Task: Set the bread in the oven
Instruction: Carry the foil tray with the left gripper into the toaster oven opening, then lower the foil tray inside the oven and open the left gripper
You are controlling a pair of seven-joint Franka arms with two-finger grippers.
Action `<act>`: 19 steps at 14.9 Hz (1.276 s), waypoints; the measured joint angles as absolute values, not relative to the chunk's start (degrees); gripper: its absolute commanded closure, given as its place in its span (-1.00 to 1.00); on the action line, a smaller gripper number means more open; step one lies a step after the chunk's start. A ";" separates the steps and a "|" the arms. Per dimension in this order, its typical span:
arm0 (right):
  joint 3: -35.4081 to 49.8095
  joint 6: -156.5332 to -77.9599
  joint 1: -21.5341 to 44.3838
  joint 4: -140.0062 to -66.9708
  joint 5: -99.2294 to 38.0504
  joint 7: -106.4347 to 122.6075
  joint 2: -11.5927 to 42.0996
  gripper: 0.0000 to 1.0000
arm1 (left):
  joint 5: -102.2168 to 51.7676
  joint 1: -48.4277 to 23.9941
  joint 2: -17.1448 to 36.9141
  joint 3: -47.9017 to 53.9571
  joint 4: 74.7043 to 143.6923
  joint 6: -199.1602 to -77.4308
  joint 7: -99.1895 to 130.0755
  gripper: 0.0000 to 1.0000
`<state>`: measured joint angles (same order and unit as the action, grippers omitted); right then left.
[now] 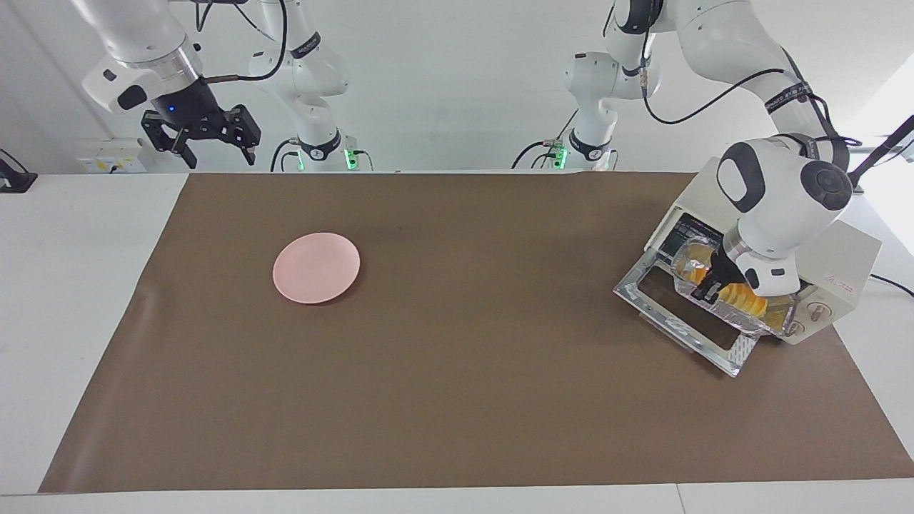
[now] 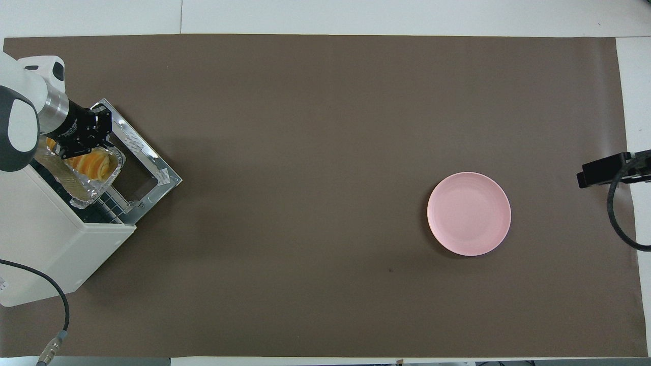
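The bread [image 1: 742,300] [image 2: 91,162], a ridged golden loaf, lies in a crinkled foil tray [image 1: 689,260] [image 2: 84,195]. The tray sits partly inside the cream-white oven [image 1: 835,250] [image 2: 46,244], over the hinge of its dropped glass door [image 1: 685,314] [image 2: 147,162]. My left gripper [image 1: 707,289] [image 2: 84,147] is shut on the tray's rim beside the loaf, at the oven's mouth. My right gripper [image 1: 214,146] [image 2: 600,173] waits open and holds nothing, raised over the table's edge at the right arm's end.
A round pink plate [image 1: 316,268] [image 2: 469,213] lies bare on the brown mat [image 1: 457,371] toward the right arm's end. The oven's power cable [image 2: 61,315] trails off toward the table's edge at the left arm's end.
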<state>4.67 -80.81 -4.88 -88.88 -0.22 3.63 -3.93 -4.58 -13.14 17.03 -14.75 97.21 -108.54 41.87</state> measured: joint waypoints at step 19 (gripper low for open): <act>4.67 -80.81 -4.88 -88.90 -0.22 3.63 -3.94 -1.00 | -2.37 -11.49 13.53 -15.26 103.23 -104.65 39.74 1.00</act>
<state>4.67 -80.81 -4.88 -88.90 -0.22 3.63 -3.94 -2.37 -11.49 13.53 -15.26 103.23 -104.65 39.74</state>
